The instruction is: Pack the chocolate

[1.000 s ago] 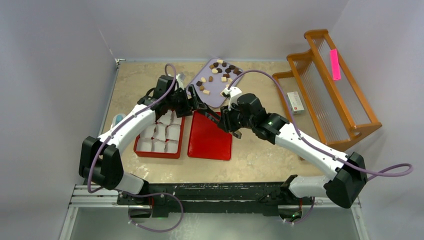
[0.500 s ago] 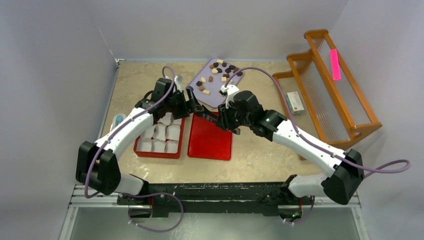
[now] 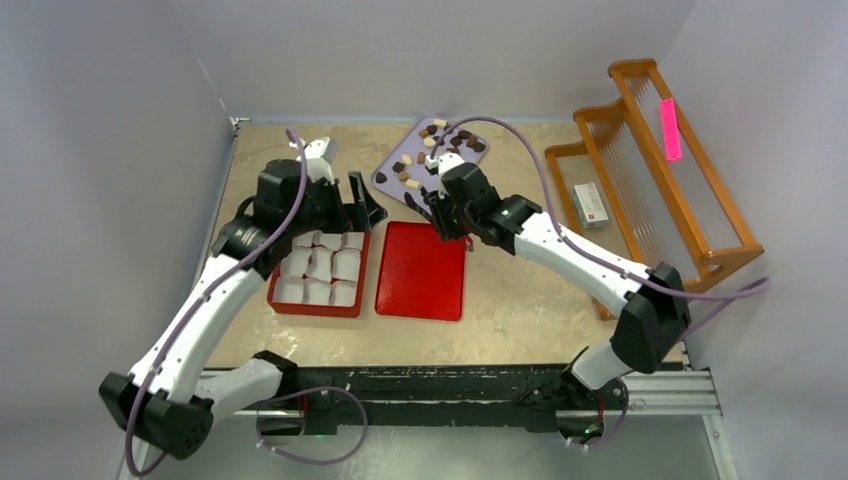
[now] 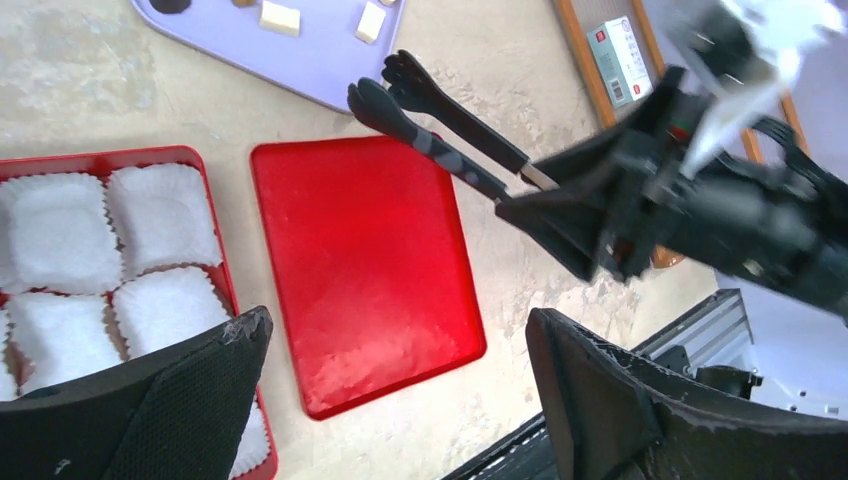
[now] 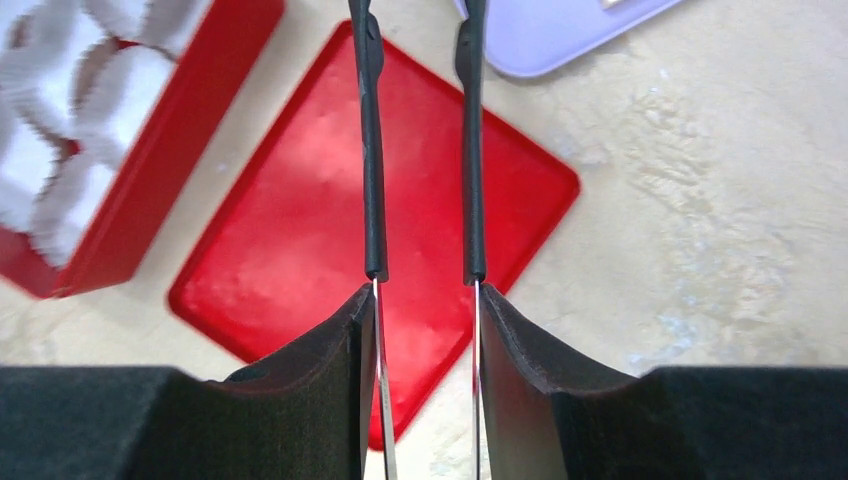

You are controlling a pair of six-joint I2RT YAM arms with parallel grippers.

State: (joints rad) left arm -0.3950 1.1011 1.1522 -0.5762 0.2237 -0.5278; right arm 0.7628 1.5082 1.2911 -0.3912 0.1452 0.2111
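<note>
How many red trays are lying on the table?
2. The cup tray, holding white paper cups, lies left; the flat tray lies just right of it. None seems hidden.

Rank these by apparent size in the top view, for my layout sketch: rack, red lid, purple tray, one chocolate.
Rack
Red lid and purple tray: about alike, tray partly hidden
Chocolate
</note>
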